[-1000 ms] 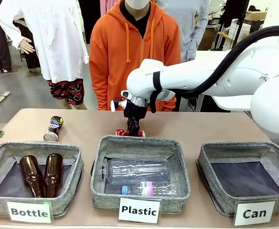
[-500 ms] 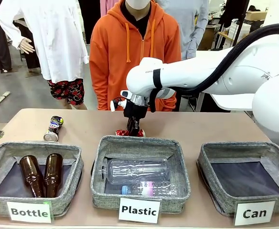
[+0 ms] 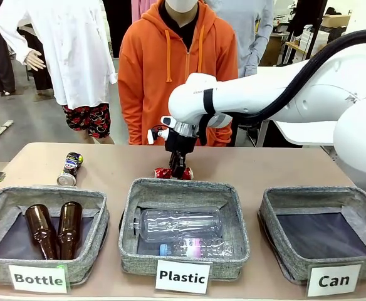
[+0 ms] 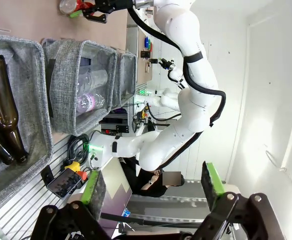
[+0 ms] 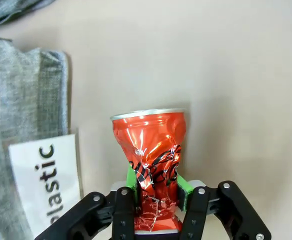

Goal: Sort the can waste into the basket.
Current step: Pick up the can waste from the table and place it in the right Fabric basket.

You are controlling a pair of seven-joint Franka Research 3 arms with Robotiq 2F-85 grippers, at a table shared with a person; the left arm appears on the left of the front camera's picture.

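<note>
A crushed shiny red can point(image 3: 172, 173) point(image 5: 151, 155) is on or just above the table behind the middle basket. My right gripper point(image 3: 178, 167) point(image 5: 156, 189) is shut on the can's lower half, with a green pad point(image 5: 131, 181) pressed to each side. A black can point(image 3: 70, 168) lies on its side at the far left of the table, away from both arms. The grey basket point(image 3: 308, 195) with the white "Can" card point(image 3: 334, 280) stands at the front right with only its dark lining showing. My left gripper point(image 4: 152, 185) is open in the air and holds nothing.
The middle "Plastic" basket point(image 3: 139, 191) point(image 5: 31, 95) holds clear plastic bottles point(image 3: 180, 224). The left "Bottle" basket point(image 3: 1, 200) holds two brown glass bottles point(image 3: 54, 229). A person in an orange hoodie point(image 3: 177, 69) stands at the far edge.
My right gripper has shut on the red can and shifted slightly right and up with it. The black can and the baskets stay put.
</note>
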